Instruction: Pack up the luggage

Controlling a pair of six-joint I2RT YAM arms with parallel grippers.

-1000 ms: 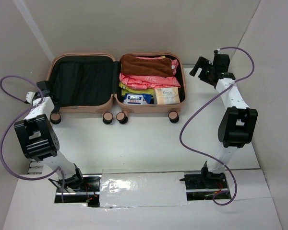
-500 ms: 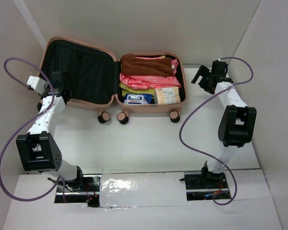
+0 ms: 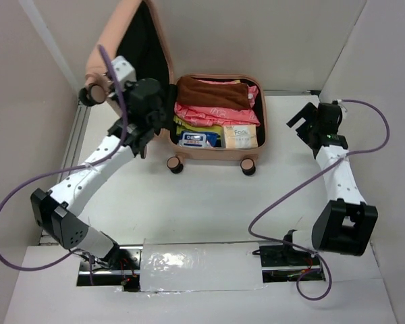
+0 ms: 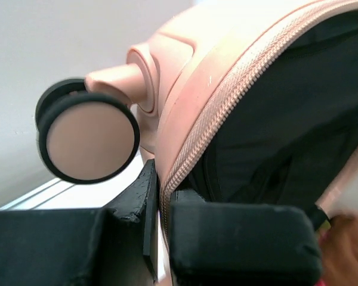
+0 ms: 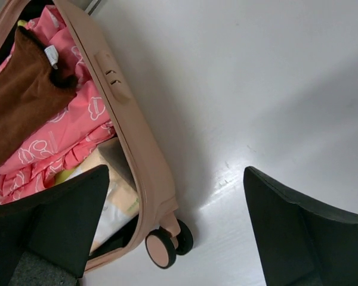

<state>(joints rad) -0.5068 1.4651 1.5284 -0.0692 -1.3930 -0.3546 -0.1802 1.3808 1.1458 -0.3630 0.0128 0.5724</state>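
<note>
- at the near edge: the two arm bases sit either side of a crinkled clear film sheet (image 3: 201, 265). Purple cables (image 3: 283, 196) loop off both arms.
- right gripper (image 5: 175, 171): jaws spread wide, nothing between them, hanging over bare table just right of the luggage (image 3: 216, 154). Both fingers run off the wrist frame, so only their inner faces show.
- left gripper (image 4: 163, 238): pads pressed together on the zippered rim of the lid (image 3: 115, 40), close to a wheel (image 4: 86, 137). From above the wrist body covers the fingers, so the pinch reads only from the wrist camera.
- luggage sits toward the back of the table, centre-left, with the packed half flat. The lid is raised steeply at its left, black lining toward the packed half. The lid's top is cut off by the frame edge, and its wheel is up off the table.
- contents: brown cloth (image 3: 212, 91) at the back, pink cloth (image 3: 216, 111) in front of it, then a blue packet (image 3: 194, 140) and a beige packet (image 3: 239, 137) side by side. The beige packet's print is only partly readable. Whatever lies under this top layer is hidden.
- left wrist view is blurred at lower right, with just a brown smear past the lid.
- table (image 3: 202, 202): white and glossy, with soft shadows. A grey rail (image 3: 74, 145) runs along its left edge.
- walls (image 3: 270, 34): plain pale panels on the left, back and right.
</note>
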